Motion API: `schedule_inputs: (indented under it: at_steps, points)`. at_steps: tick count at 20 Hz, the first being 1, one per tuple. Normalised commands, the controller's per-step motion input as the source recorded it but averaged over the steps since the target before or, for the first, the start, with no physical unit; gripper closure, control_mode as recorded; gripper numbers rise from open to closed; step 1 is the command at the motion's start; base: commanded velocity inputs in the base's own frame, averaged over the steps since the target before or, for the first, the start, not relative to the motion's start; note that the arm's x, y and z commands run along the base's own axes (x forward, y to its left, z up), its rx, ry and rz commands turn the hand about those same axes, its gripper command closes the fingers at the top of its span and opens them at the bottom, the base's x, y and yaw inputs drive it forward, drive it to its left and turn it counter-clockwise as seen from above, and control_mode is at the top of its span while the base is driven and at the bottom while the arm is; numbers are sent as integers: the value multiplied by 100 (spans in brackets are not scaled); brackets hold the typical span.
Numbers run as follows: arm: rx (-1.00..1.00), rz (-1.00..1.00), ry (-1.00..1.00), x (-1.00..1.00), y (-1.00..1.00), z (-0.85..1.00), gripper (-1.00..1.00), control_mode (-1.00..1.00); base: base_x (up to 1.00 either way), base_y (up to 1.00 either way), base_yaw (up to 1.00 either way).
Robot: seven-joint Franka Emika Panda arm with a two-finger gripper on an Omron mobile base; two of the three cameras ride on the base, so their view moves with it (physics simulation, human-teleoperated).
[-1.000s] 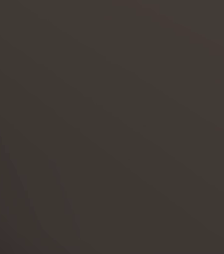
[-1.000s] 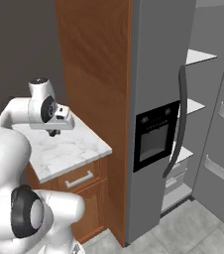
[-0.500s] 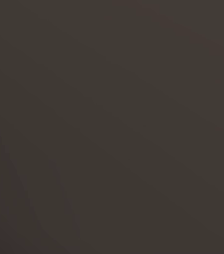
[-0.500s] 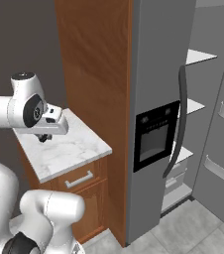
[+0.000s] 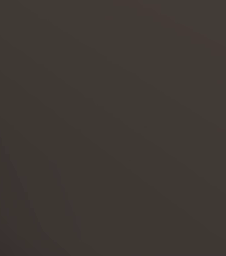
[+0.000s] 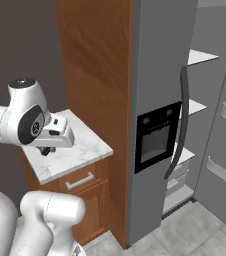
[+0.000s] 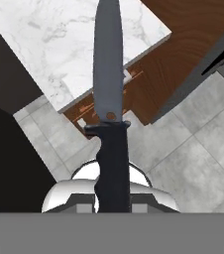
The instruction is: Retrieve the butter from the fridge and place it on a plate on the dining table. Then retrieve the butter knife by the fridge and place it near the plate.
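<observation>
1. Knife status: the butter knife (image 7: 109, 99) is clamped in the jaws by its black handle, blade pointing away from the hand, seen in the hand view against the small marble tabletop (image 7: 79, 39) and the tiled floor below.
2. Jaws: closed together on the handle; the gripper (image 6: 47, 150) sits at the end of the bent arm, above the small tabletop (image 6: 80, 150) beside the fridge (image 6: 160, 100) in the right base view.
3. Knife clearance: the blade appears lifted clear of the marble, not resting on it; contact cannot be confirmed from either view.
4. Fridge: one door stands open, with bare white shelves (image 6: 200, 57) visible inside. No butter can be made out on them.
5. Progress, as a judgement: with the knife already in the grip, the butter part of the task is presumably finished, though the plate and dining table are out of sight and this cannot be verified here.
6. Remaining: carry the knife to the dining table and set it down near the plate, then release.
7. Risk: the grip is far back on the handle, so the long blade could swing or strike the wooden cabinet side (image 6: 95, 65) during travel.
</observation>
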Motion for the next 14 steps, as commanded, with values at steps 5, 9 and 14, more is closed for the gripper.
schedule_inputs:
  at_steps: [5,9,14]
  points:
    - [0,0,0,-4,0,0,100,-100,0,0,0]
    - [0,0,0,0,0,0,100,-100,0,0,0]
    - [0,0,0,0,0,0,100,100,-30,-20,-6]
